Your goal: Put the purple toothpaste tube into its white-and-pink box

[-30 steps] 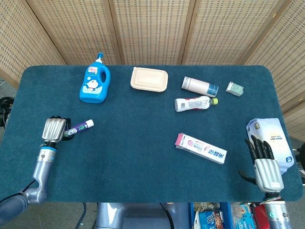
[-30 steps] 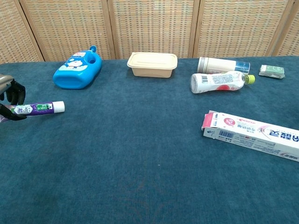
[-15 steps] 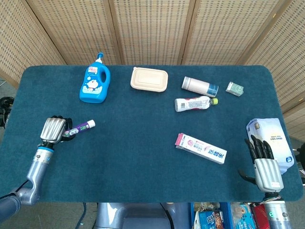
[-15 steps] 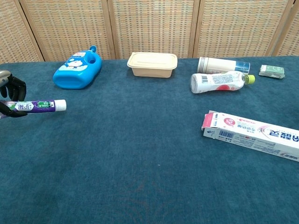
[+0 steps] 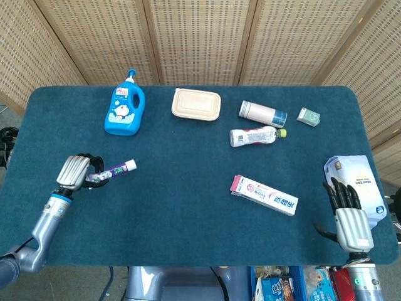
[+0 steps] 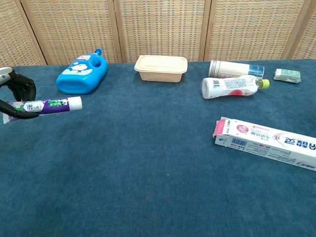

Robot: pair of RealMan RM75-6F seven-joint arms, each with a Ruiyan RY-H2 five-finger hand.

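Shifted toward 3 o'clock, left hand [image 5: 74, 172] clamps the purple toothpaste tube [image 5: 115, 170]; right hand [image 5: 348, 213] rests, fingers apart, at 5 o'clock beside the box [image 5: 264, 195].

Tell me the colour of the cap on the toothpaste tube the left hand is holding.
White: the cap on the purple toothpaste tube shows best in the chest view.

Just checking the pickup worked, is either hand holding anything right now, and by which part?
The left hand holds the purple toothpaste tube by its flat tail end, cap pointing away. The right hand holds nothing.
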